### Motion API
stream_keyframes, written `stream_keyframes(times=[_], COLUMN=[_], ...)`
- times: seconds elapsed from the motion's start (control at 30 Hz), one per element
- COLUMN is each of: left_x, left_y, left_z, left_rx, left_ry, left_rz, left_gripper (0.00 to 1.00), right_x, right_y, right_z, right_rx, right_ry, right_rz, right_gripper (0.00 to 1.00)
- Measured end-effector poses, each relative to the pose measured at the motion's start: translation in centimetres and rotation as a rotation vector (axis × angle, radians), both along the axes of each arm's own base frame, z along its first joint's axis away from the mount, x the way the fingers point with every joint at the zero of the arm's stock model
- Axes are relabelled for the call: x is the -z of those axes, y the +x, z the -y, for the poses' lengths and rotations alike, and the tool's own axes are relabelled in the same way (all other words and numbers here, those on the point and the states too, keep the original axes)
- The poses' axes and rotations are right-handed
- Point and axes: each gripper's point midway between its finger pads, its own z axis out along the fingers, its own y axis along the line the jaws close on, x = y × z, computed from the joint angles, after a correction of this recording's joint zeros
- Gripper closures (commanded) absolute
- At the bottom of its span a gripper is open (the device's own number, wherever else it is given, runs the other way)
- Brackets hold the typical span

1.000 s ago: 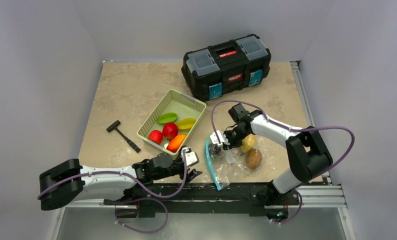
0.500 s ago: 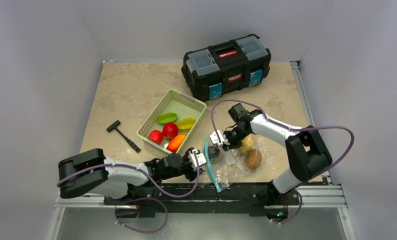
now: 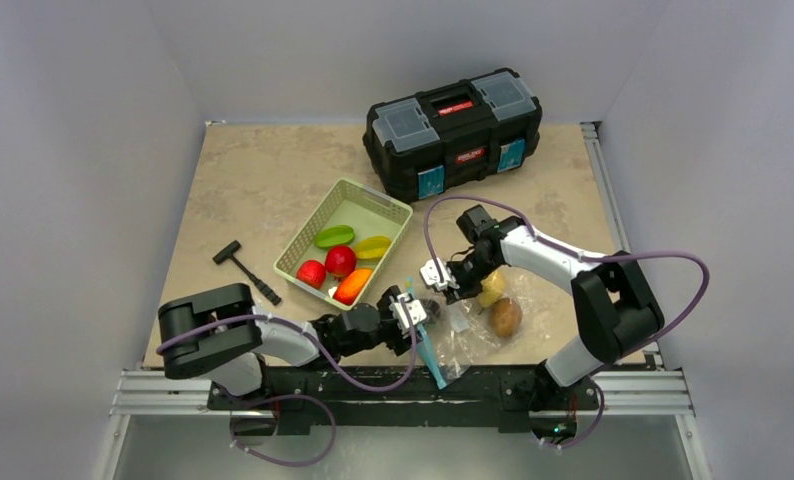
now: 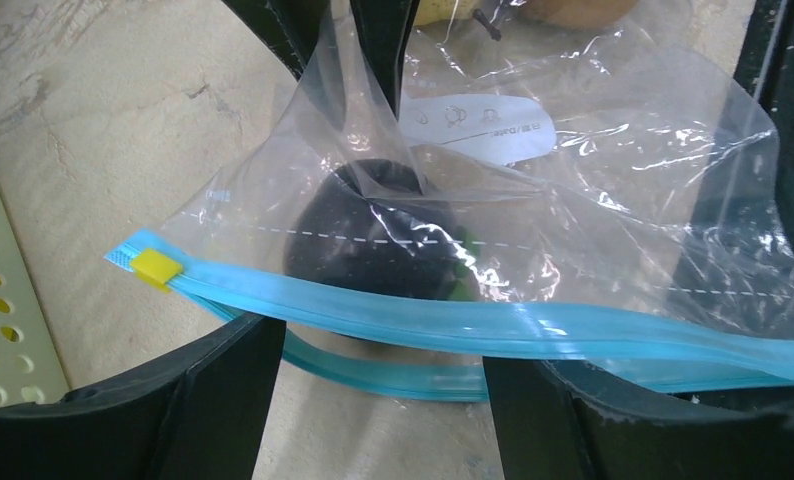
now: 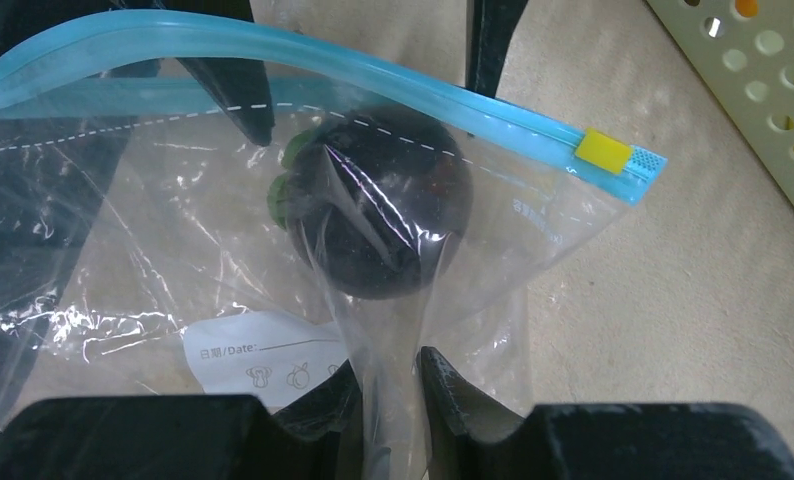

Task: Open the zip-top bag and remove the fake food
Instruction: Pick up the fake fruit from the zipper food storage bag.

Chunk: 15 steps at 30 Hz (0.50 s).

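The zip-top bag (image 3: 468, 325) lies at the table's near edge, its teal zip strip (image 4: 493, 322) parted into a mouth. Fake food shows inside: a dark round fruit (image 4: 373, 240), a yellow pear (image 3: 492, 289) and a brown potato (image 3: 506, 317). My left gripper (image 4: 383, 350) is open at the mouth, a finger on each side and the lower strip between them. My right gripper (image 5: 391, 365) is shut on a fold of the bag's upper sheet, just behind the dark fruit (image 5: 383, 215). A yellow slider (image 5: 603, 150) sits at the strip's end.
The pale green basket (image 3: 303, 240) left of the bag holds red, green, yellow and orange fake food. A black toolbox (image 3: 453, 130) stands at the back. A small black hammer (image 3: 245, 270) lies to the left. The table's front rail runs just below the bag.
My left arm has swung right along the table's near edge, bringing its open gripper up to the bag's mouth. The right gripper has kept its pinch on the plastic, barely moving.
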Motion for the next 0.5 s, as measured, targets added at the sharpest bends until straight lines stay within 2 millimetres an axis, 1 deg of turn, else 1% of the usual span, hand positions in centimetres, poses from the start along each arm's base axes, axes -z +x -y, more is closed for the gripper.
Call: stream_keyframes(times=[0.17,0.47,0.5], left_x=[0.6,-0.1,-0.1], left_y=[0.6,1.3,1.4], left_z=[0.2,1.2,1.4], left_rx=[-0.026,-0.043,-0.044], left_ry=[-0.001,-0.045,-0.046], left_rz=[0.01,0.03,0.03], left_gripper=[0.23,0.18,0.13], right_x=[-0.1,0.3,0.3], right_y=[-0.3,-1.0,-1.0], right_z=[-0.3,-0.8,-1.0], right_rx=[-0.009,-0.026,-0.029], right_ry=[0.016,0.022,0.021], right_rz=[-0.028,-0.075,-0.077], right_gripper=[0.8,0.81,0.81])
